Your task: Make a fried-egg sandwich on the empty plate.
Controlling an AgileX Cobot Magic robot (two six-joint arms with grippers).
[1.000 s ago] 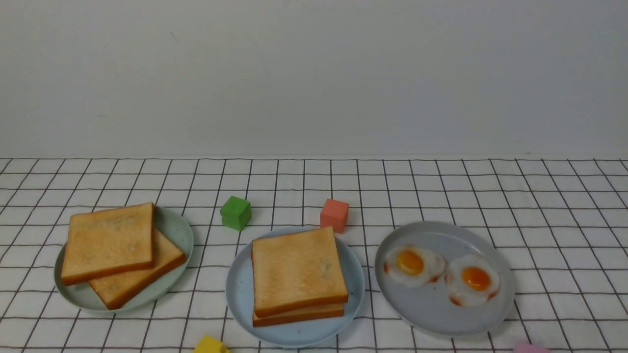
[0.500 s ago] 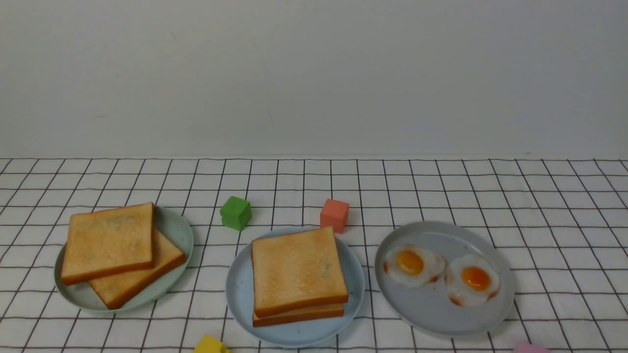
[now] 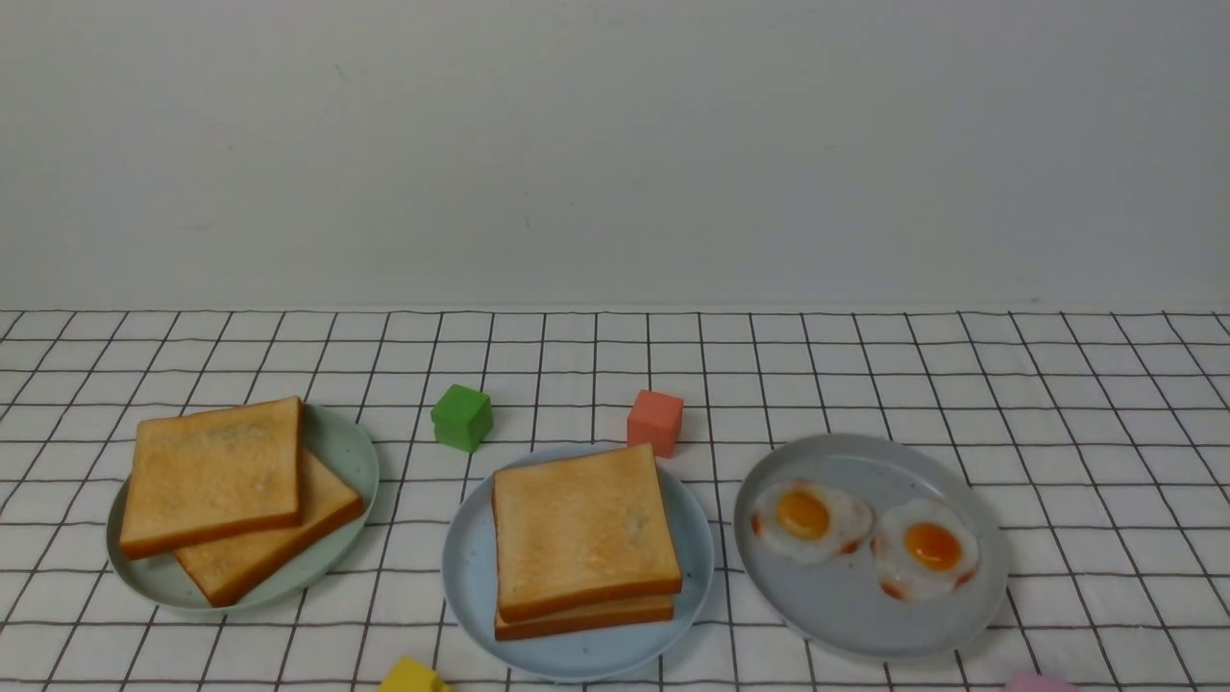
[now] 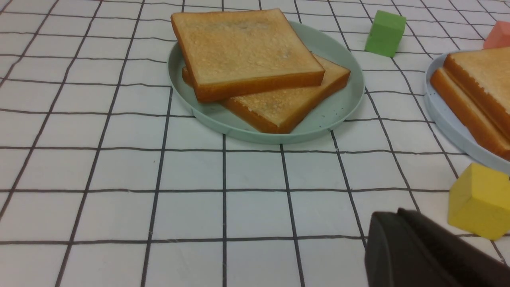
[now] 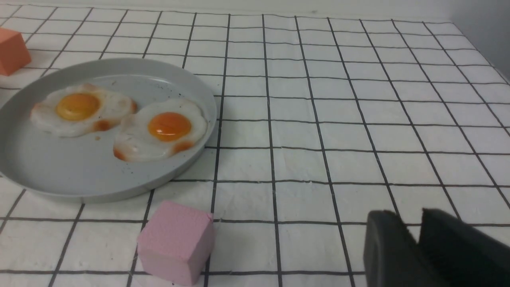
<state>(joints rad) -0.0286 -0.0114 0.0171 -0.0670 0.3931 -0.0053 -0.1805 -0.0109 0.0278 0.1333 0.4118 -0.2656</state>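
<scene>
Two square toast slices [image 3: 581, 529] lie stacked on the light blue plate [image 3: 471, 577] in the middle; no egg shows between them. The stack's edge also shows in the left wrist view [image 4: 478, 87]. Neither gripper shows in the front view. My left gripper [image 4: 398, 213] hangs low over the cloth near a yellow cube, fingers together and empty. My right gripper [image 5: 412, 217] hangs over the cloth right of the egg plate, fingers slightly open, empty.
A grey-green plate [image 3: 341, 447] at the left holds two loose toast slices [image 3: 211, 476]. A pale grey plate [image 3: 846, 605] at the right holds two fried eggs [image 3: 807, 519]. Green [image 3: 462, 416], orange-red [image 3: 655, 421], yellow [image 4: 480, 201] and pink [image 5: 175, 241] cubes lie around.
</scene>
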